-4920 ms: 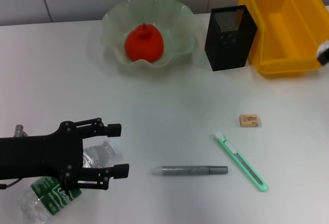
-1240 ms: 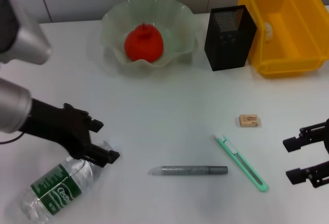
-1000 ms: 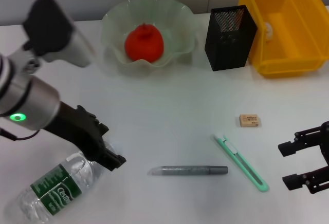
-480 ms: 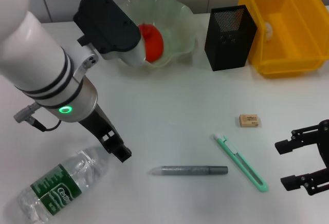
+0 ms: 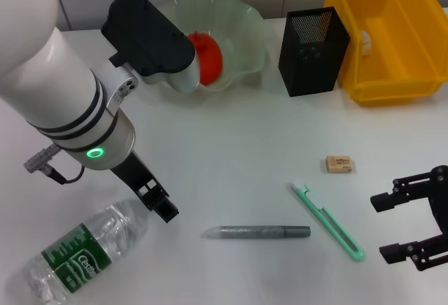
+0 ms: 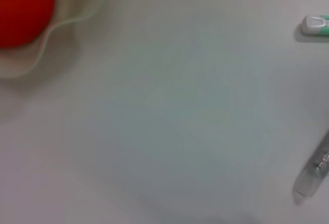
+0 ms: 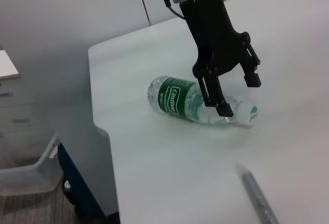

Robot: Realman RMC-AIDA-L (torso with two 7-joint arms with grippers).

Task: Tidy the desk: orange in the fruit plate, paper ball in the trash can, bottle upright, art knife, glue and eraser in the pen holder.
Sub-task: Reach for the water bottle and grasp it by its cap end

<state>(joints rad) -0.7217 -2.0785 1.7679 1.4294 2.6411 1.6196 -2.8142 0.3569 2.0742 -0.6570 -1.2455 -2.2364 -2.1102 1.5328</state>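
The clear bottle [image 5: 80, 252] with a green label lies on its side at the near left; it also shows in the right wrist view [image 7: 190, 100]. My left gripper [image 5: 159, 203] is open just above its cap end, holding nothing [image 7: 239, 94]. The orange [image 5: 208, 52] sits in the glass fruit plate [image 5: 245, 22], partly hidden by my left arm. The grey glue stick [image 5: 257, 232], green art knife [image 5: 327, 221] and eraser [image 5: 339, 164] lie on the table. My right gripper [image 5: 409, 228] is open and empty, right of the knife. The paper ball [image 5: 364, 38] lies in the yellow bin [image 5: 388, 74].
The black mesh pen holder [image 5: 313, 50] stands between the fruit plate and the yellow bin. My bulky left arm [image 5: 63, 102] reaches over the table's left half. The left wrist view shows the orange [image 6: 20, 8], the knife's tip [image 6: 314, 24] and the glue stick [image 6: 313, 172].
My left arm has swung over, its gripper turning and coming down near the bottle's cap end. The right gripper has crept in from the right. The bottle stays lying down.
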